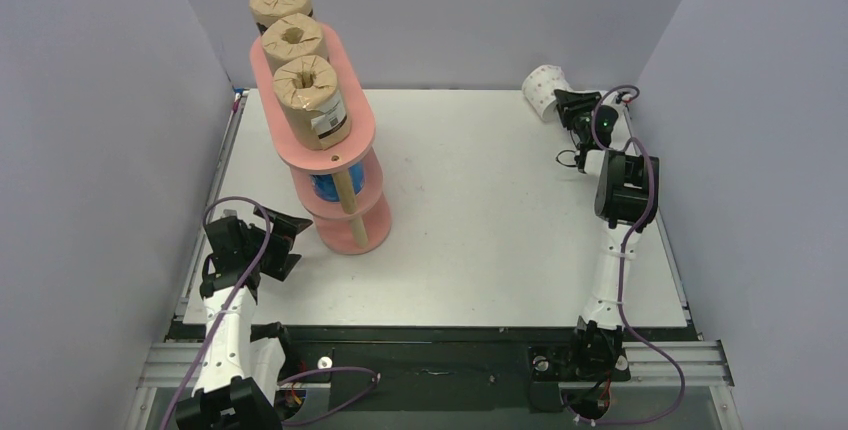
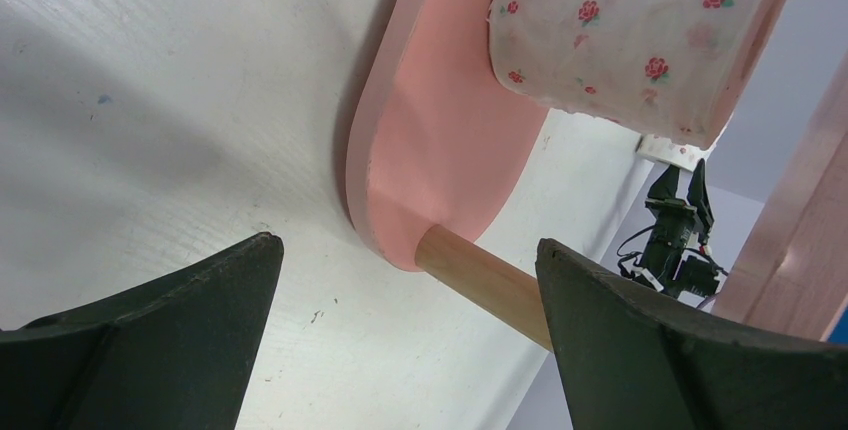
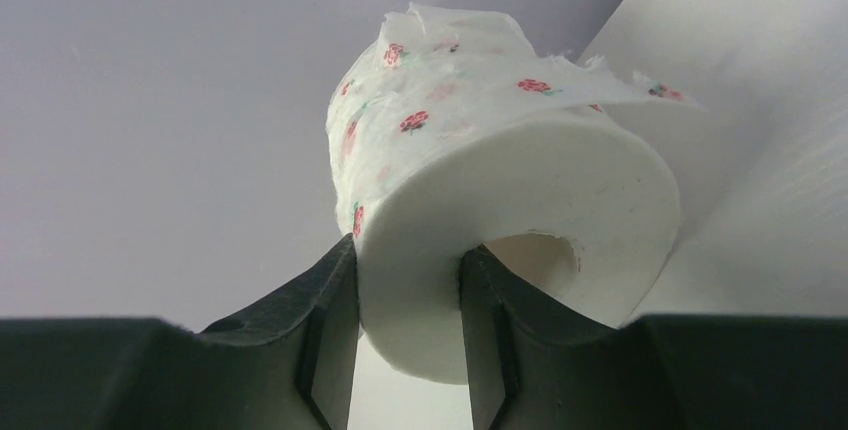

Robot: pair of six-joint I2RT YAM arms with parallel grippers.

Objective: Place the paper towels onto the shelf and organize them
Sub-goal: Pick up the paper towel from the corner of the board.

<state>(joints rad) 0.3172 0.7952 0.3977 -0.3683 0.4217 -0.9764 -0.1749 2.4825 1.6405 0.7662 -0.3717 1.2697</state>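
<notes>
The white rose-print roll [image 3: 500, 180] is clamped in the right gripper [image 1: 562, 102] at the table's far right corner. 1 finger is in the core and 1 outside the wall, so its long axis is pointed back along the fingers. The shelf [image 1: 360, 135] is seen well apart to the left, its top tier filled by 3 brown rolls [image 1: 311, 90]. The left gripper [image 1: 290, 245], though nearer, is spread empty beside the shelf's foot.
</notes>
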